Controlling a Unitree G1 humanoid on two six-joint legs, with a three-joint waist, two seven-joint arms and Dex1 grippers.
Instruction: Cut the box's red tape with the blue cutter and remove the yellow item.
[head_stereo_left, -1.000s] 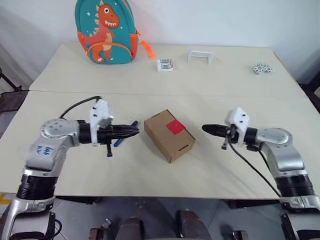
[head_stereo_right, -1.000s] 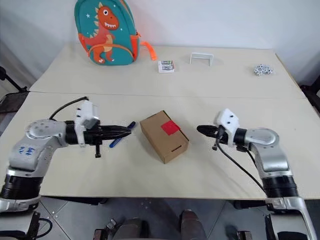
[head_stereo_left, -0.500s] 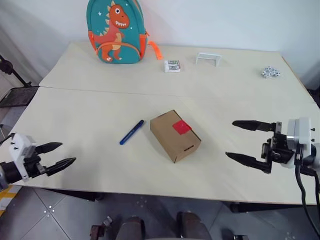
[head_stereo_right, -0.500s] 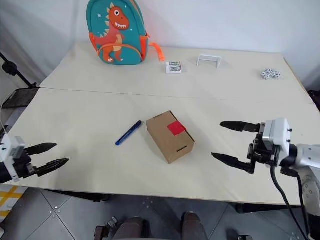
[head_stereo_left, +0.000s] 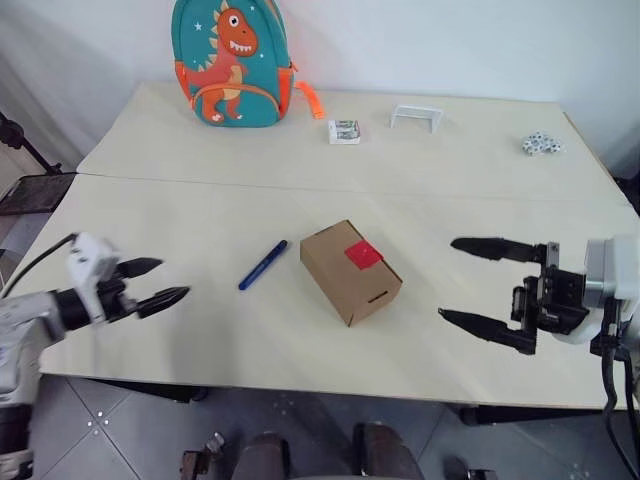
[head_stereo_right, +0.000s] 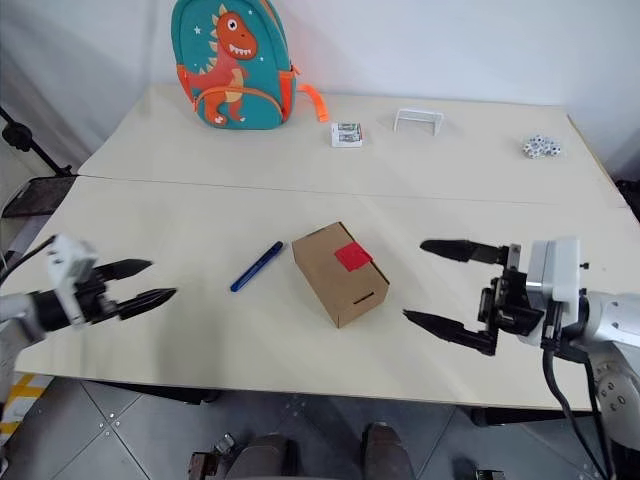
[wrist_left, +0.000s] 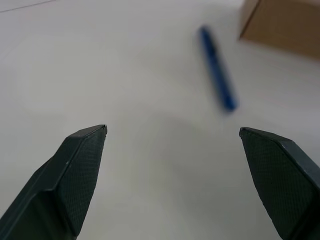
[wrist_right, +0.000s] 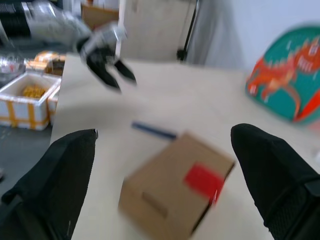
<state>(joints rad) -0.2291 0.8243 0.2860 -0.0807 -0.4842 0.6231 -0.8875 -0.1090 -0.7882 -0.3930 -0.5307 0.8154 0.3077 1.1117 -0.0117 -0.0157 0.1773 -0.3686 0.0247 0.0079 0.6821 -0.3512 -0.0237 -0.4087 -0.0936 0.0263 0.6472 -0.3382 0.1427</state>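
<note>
The brown cardboard box (head_stereo_left: 350, 272) lies mid-table, with the red tape (head_stereo_left: 363, 254) on its top face and a slot in its near side. Just left of it, the blue cutter (head_stereo_left: 263, 264) rests on the table. My left gripper (head_stereo_left: 172, 279) is open near the table's front left, pointing at the cutter (wrist_left: 217, 82) from a hand's length away. Right of the box (wrist_right: 175, 185), my right gripper (head_stereo_left: 447, 278) hangs wide open, facing it, with nothing between its fingers. The yellow item is hidden.
At the back stand a teal dinosaur backpack (head_stereo_left: 232, 60), a small white packet (head_stereo_left: 344, 131), a white bracket (head_stereo_left: 416, 117) and a cluster of dice (head_stereo_left: 537, 145). A seam crosses the table behind the box. White crates (wrist_right: 30, 97) sit on the floor beyond the left side.
Both grippers, shut and close to the box a second ago, have opened and drawn back. In the last half second the left gripper has come in from the table's edge toward the cutter.
</note>
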